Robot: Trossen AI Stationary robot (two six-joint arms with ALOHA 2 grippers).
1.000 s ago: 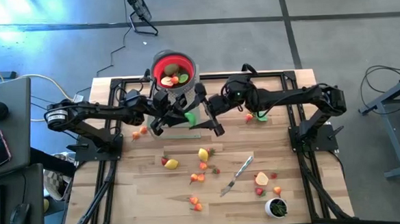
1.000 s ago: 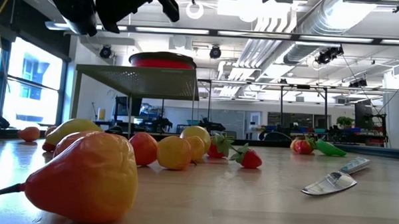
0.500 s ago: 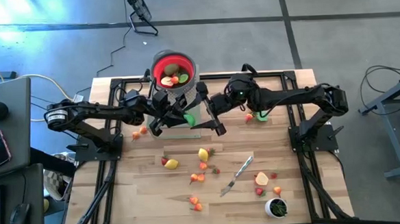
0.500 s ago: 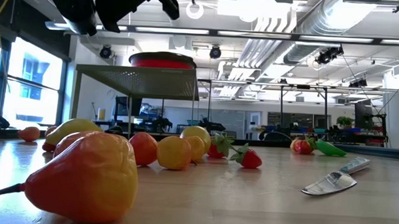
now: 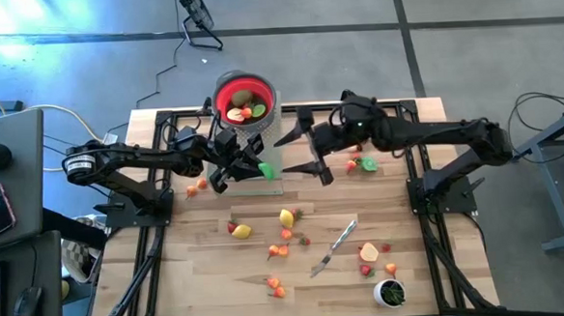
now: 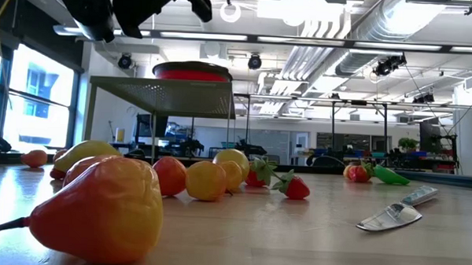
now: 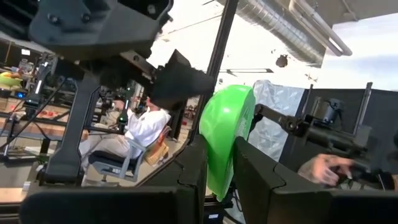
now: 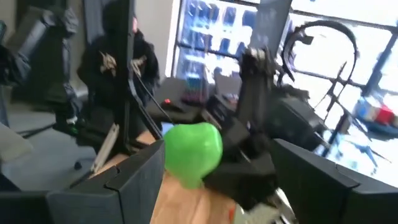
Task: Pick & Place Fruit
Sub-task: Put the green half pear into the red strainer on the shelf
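Holding green fruit (image 7: 225,140) in left tool (image 5: 254,168) | right tool (image 5: 306,152) open beside

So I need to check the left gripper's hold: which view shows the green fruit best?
The left wrist view: the green fruit is in the middle of the picture, clamped between the left gripper fingers. The right wrist view shows it from the other side, farther off. The high view gives only a green speck. The low view does not show it.
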